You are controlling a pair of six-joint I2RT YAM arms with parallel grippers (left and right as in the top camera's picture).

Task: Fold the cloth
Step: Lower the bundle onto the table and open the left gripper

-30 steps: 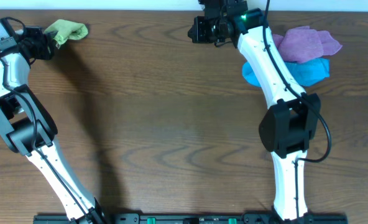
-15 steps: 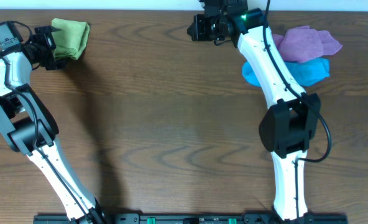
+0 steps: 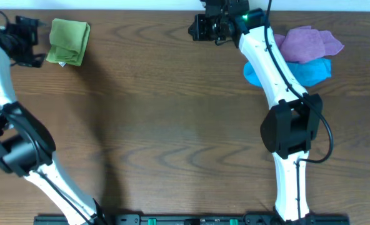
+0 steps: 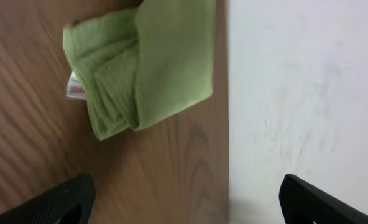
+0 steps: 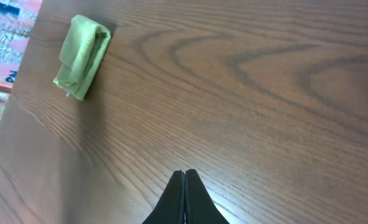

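A dark brown table with bold, swirling wood grain fills almost the whole overhead frame, edged along the top by a thin strip of white surface. The lime-green cloth lies in the upper left of that frame, close to the table's far edge, folded into a compact upright rectangle with a small white label showing at its lower edge. The left gripper sits just to the left of it at the frame's edge, fingers spread wide and grasping nothing. In the left wrist view the cloth lies flat in the upper left with bunched layers on one side and a smooth panel on the other, its label poking out at the left. The two black fingertips stand in the bottom corners well clear of it, and the right half of that frame is plain white past the table's straight edge. The right gripper hovers at top centre of the overhead frame with its fingers pressed together and holding nothing. Its wrist view shows the closed tips at bottom centre, the cloth far off in the upper left, and a strip of pale speckled floor beyond the table corner. A purple cloth lies crumpled on a blue cloth at the upper right.
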